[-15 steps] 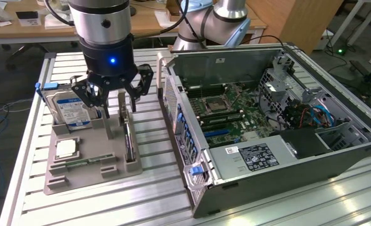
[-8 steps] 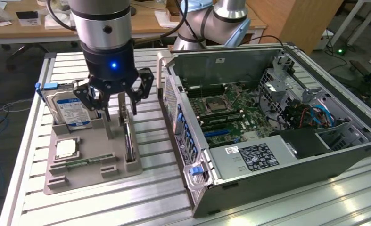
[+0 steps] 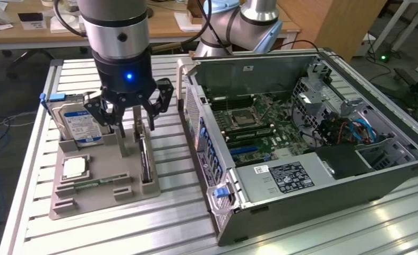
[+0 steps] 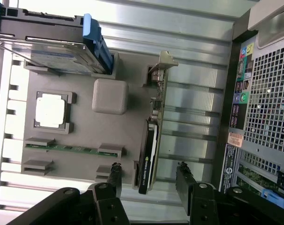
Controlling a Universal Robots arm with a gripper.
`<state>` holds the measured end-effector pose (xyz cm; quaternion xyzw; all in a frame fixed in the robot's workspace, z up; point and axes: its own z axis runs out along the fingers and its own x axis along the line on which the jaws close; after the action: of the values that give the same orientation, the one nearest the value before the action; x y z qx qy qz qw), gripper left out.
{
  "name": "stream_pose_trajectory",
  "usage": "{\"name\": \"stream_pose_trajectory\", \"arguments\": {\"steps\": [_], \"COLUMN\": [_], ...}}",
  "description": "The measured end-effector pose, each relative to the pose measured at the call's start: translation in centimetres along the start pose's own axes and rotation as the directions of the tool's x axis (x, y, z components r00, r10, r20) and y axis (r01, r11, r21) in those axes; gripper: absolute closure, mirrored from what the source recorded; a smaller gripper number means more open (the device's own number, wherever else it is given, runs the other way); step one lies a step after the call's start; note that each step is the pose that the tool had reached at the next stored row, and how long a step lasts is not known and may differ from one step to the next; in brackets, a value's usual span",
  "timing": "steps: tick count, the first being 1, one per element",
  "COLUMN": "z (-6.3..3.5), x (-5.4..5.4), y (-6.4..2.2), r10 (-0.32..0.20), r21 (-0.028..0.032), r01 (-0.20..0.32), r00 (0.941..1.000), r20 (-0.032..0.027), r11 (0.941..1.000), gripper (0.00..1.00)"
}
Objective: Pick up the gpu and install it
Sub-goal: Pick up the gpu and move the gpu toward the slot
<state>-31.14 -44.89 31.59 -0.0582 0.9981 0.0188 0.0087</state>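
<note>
You see the gripper (image 3: 134,118) released, jaws spread wide and grasping nothing, hanging just above the gpu (image 3: 145,158). The gpu stands on edge in its slot of the grey holder tray (image 3: 106,201), on the side nearest the open computer case (image 3: 301,212), clear of both fingertips (image 4: 114,180).
</note>
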Motion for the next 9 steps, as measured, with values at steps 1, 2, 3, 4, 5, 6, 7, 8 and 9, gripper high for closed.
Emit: {"name": "stream_pose_trajectory", "arguments": {"steps": [1, 2, 3, 4, 5, 6, 7, 8, 9], "z": [0.06, 0.13, 0.20, 0.32, 0.43, 0.57, 0.70, 0.87, 1.06], "x": [-0.01, -0.03, -0.03, -0.03, -0.06, -0.08, -0.12, -0.18, -0.24], "y": [0.02, 0.03, 0.04, 0.07, 0.09, 0.11, 0.12, 0.12, 0.11], "r10": [0.000, -0.001, -0.002, -0.003, -0.005, -0.007, -0.008, -0.009, -0.010], "r21": [0.0000, 0.0000, 0.0001, -0.0001, -0.0001, -0.0003, -0.0004, -0.0008, -0.0012], "r01": [0.000, 0.001, 0.002, 0.003, 0.005, 0.007, 0.008, 0.009, 0.010], "r00": [1.0000, 1.0000, 1.0000, 1.0000, 1.0000, 1.0000, 1.0000, 0.9999, 0.9999], "r20": [0.0000, 0.0000, -0.0001, -0.0005, -0.0014, -0.0022, -0.0042, -0.0063, -0.0081], "r11": [1.0000, 1.0000, 1.0000, 1.0000, 1.0000, 1.0000, 1.0000, 1.0000, 1.0000], "gripper": [0.41, 0.41, 0.41, 0.41, 0.41, 0.41, 0.41, 0.41, 0.41]}}
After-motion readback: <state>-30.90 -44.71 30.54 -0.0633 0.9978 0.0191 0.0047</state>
